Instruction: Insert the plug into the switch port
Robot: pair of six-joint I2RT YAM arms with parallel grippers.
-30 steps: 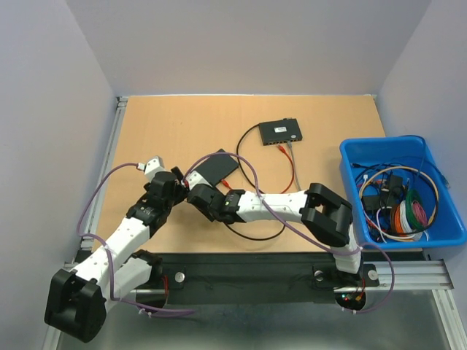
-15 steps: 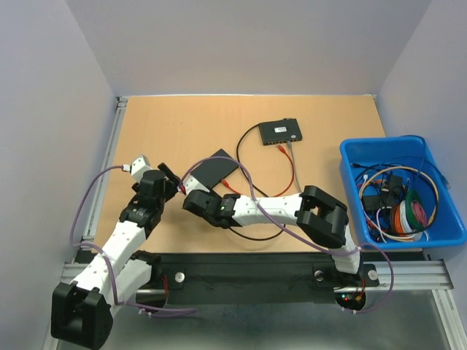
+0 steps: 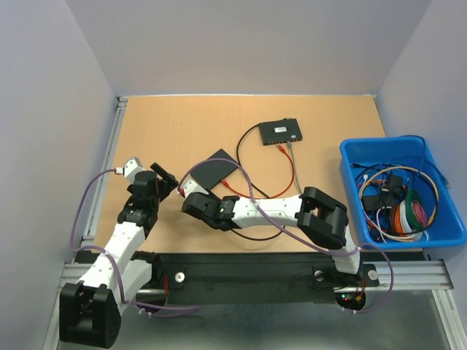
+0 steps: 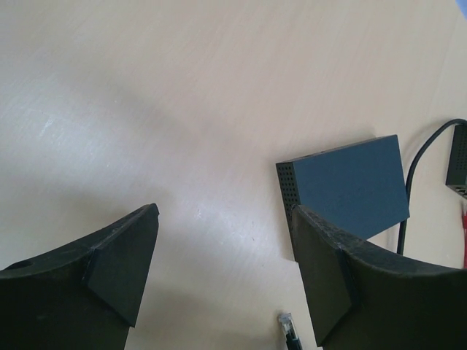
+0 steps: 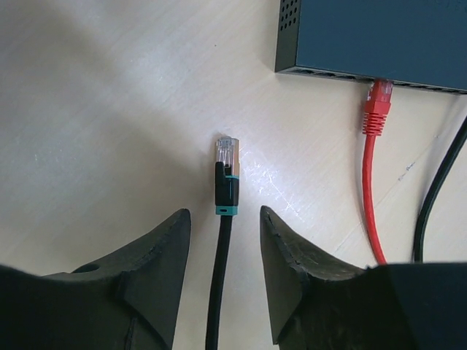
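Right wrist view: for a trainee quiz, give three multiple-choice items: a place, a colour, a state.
1. Where is the loose plug? A) dangling in mid-air B) on the table, ahead of the right end effector C) in a port
2. The cable plugged into the switch is: A) red B) yellow C) white
3. The right end effector is: A) gripping the plug B) open C) gripping the switch
B: it lies unplugged on wood. A: it shows red at the switch. B: gaps flank the black cable.
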